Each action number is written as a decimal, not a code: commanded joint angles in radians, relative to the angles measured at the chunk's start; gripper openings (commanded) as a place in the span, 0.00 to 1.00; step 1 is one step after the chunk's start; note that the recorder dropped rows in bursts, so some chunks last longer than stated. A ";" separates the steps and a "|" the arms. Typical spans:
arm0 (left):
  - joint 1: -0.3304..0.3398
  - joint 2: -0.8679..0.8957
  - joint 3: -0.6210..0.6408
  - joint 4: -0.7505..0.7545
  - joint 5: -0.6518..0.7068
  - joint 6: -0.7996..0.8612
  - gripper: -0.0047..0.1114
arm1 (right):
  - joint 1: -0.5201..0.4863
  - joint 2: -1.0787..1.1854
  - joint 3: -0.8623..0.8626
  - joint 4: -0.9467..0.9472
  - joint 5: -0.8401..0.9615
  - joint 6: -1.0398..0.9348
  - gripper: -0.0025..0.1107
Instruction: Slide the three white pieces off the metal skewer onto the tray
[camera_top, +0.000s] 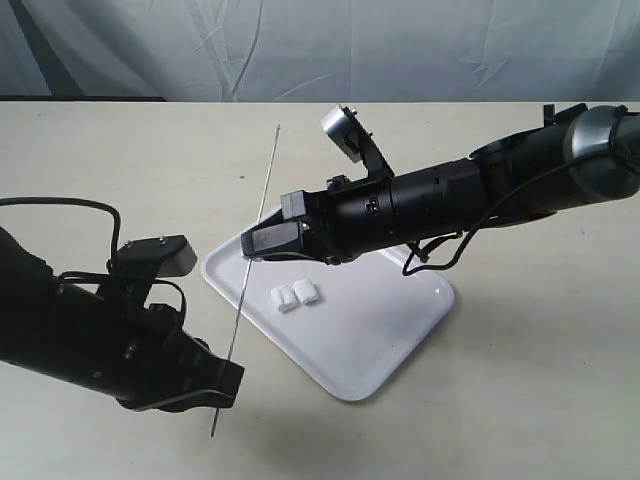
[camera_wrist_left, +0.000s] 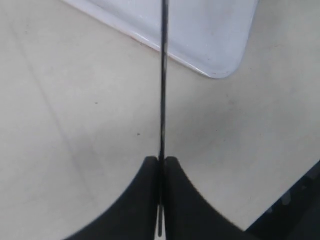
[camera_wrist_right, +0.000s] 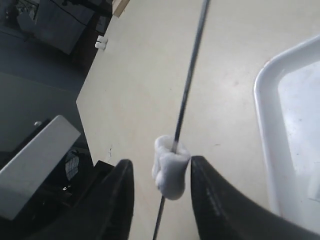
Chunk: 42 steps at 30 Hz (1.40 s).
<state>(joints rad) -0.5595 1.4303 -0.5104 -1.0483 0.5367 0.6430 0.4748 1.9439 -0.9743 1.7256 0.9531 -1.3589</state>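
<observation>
Exterior view shows you the left gripper (camera_top: 226, 383) clamped on the metal skewer (camera_top: 258, 215) close to its lower end. It holds the rod tilted over the beige table (camera_top: 520, 400), so that the rod runs up and away across the near-left corner of the tray (camera_top: 400, 335). The right gripper (camera_top: 258, 243) reaches in from the right and meets the skewer about midway along, just above that corner.

Two white pieces (camera_top: 295, 296) lie side by side on the tray floor, just beside each other and near its left rim.

Left wrist view shows you both black fingers (camera_wrist_left: 135, 200) pressed together with the thin rod pinched between them, and a rounded tray corner beyond.

Right wrist view shows you the third white piece (camera_wrist_right: 171, 167) threaded on the skewer. It sits between the right gripper's fingers (camera_wrist_right: 212, 200). The jaws are narrow but not closed: one finger is right at the piece's side, and you can see a gap between the piece and the other finger. You cannot tell whether the near finger actually touches it.
</observation>
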 joint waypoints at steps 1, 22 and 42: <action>0.003 0.000 -0.004 -0.015 -0.007 0.010 0.04 | -0.002 -0.007 0.002 0.019 -0.013 -0.003 0.35; 0.003 0.000 -0.004 -0.063 0.015 0.071 0.04 | -0.002 -0.007 0.002 0.019 -0.026 -0.003 0.17; -0.031 0.000 0.092 -0.057 -0.052 0.078 0.04 | -0.027 -0.007 0.001 0.019 -0.024 0.003 0.17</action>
<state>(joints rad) -0.5795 1.4303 -0.4455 -1.0985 0.5052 0.7295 0.4701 1.9439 -0.9743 1.7331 0.9309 -1.3543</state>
